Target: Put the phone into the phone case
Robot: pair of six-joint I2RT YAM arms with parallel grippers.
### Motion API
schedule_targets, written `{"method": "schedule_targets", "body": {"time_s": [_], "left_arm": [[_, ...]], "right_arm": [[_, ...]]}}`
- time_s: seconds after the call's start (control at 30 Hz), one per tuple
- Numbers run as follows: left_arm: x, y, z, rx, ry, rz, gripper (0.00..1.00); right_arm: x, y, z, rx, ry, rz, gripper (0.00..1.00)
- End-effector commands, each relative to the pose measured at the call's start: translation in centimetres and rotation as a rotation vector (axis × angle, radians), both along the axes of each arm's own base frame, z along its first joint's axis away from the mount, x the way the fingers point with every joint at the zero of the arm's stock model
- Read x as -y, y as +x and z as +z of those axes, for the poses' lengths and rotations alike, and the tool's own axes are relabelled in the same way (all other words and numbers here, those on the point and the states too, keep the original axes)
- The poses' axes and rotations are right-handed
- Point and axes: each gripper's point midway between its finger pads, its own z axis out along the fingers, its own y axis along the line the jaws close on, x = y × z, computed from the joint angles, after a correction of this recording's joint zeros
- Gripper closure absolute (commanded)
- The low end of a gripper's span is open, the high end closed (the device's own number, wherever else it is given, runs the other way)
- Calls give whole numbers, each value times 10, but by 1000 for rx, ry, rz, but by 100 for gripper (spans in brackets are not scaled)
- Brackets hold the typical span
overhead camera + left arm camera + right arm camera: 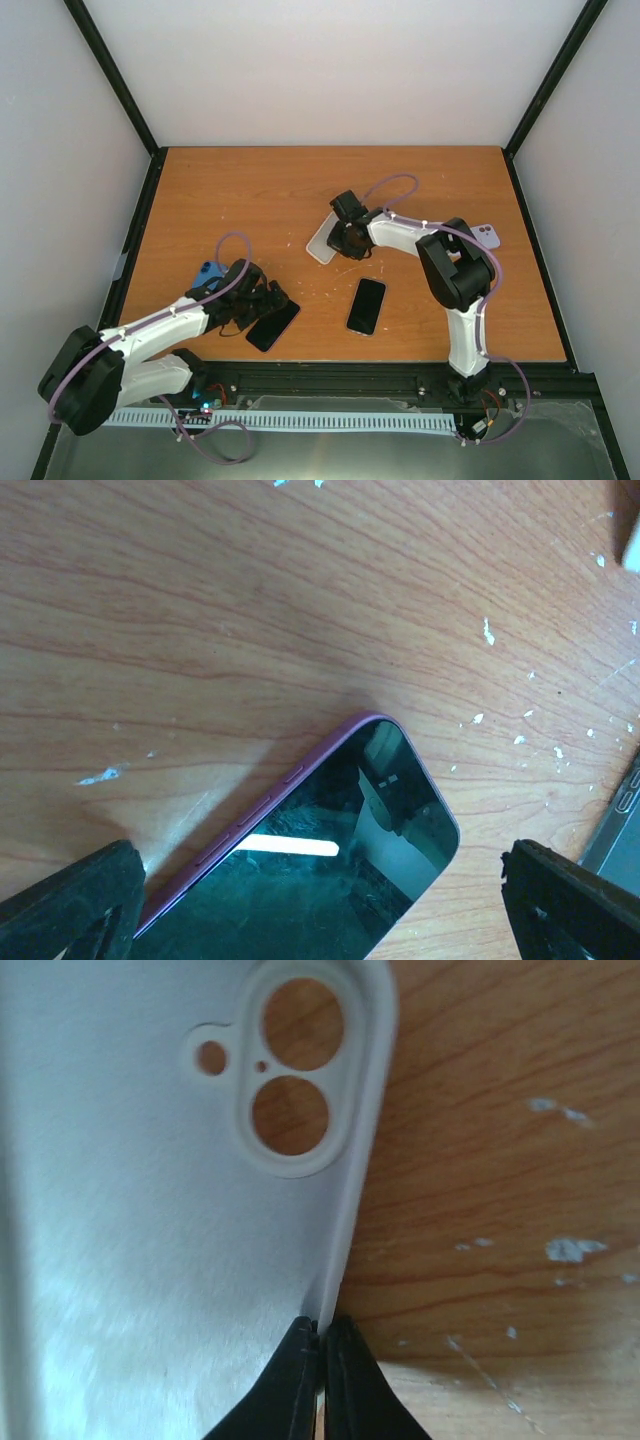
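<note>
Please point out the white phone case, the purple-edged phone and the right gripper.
white phone case (150, 1260): right wrist view, on its flat back panel.
purple-edged phone (350, 850): left wrist view, on its dark screen.
right gripper (322, 1338): right wrist view, between its closed fingertips.

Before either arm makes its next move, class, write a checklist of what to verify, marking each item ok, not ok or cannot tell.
1. The right claw is shut on the white case at its edge: ok.
2. The white case is off the table: cannot tell.
3. The left claw is open: ok.
4. The purple-edged phone lies between its fingers: ok.
5. The phone is gripped: not ok.
6. This phone fits this case: cannot tell.
</note>
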Motion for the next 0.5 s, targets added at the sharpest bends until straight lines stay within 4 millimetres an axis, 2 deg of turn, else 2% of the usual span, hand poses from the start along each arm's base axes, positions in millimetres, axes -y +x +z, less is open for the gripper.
{"method": "schedule_targets", "body": {"time_s": [0.0, 0.17, 0.23, 0.33, 0.47], "left_arm": [[-9, -12, -7, -73, 59, 28, 1], [-37, -10, -3, -56, 174, 124, 1], [-42, -13, -3, -63, 184, 147, 1], [-39, -19, -7, -86, 163, 131, 1], [-28, -29, -12, -129, 136, 56, 1]], "right_arm": [[16, -23, 4, -16, -81, 71, 97], [25, -56, 6, -34, -84, 147, 97], [25, -72, 4, -47, -90, 180, 97], [22, -98, 2, -68, -103, 231, 97], [20, -120, 4, -53, -143, 285, 97]]}}
